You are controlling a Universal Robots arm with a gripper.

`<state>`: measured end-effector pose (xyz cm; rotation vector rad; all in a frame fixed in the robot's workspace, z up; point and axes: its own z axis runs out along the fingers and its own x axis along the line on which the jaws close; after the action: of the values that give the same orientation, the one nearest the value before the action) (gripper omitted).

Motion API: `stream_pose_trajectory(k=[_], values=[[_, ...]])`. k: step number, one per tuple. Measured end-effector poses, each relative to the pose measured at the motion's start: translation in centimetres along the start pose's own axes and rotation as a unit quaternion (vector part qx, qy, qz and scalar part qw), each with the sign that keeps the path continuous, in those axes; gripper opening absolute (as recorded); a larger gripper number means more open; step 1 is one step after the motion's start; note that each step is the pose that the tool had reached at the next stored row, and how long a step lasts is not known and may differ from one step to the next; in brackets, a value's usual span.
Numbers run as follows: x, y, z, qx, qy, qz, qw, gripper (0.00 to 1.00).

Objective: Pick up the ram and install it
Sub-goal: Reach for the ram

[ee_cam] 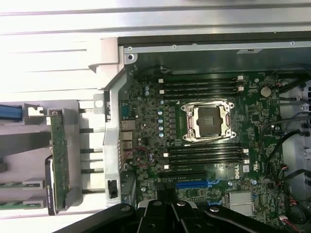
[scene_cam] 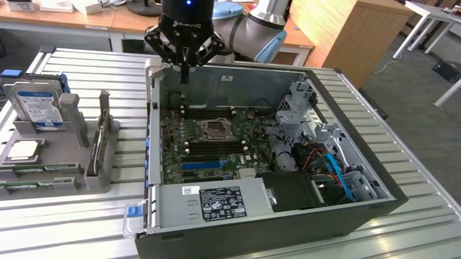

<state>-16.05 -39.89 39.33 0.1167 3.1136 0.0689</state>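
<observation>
While the gripper (scene_cam: 185, 75) is hovering over the motherboard in the open computer case (scene_cam: 392, 208) with its fingers pressed together on nothing, the ram (scene_cam: 30, 170) is lying in the grey holder (scene_cam: 72, 181) at the exterior view's left, well apart. The pickup looks not yet begun, and a grasp is calling for parted fingers above that stick.

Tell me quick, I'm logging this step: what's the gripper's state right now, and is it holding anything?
Gripper: shut, holding nothing, above the motherboard in the open computer case.
</observation>
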Motion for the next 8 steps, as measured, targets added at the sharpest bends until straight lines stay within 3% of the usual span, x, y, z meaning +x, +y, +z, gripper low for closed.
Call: stream_pose_trajectory(k=[8], values=[[1.9, -0.14, -0.05, 0.0000, 0.0000, 0.000, 1.0000, 0.11]])
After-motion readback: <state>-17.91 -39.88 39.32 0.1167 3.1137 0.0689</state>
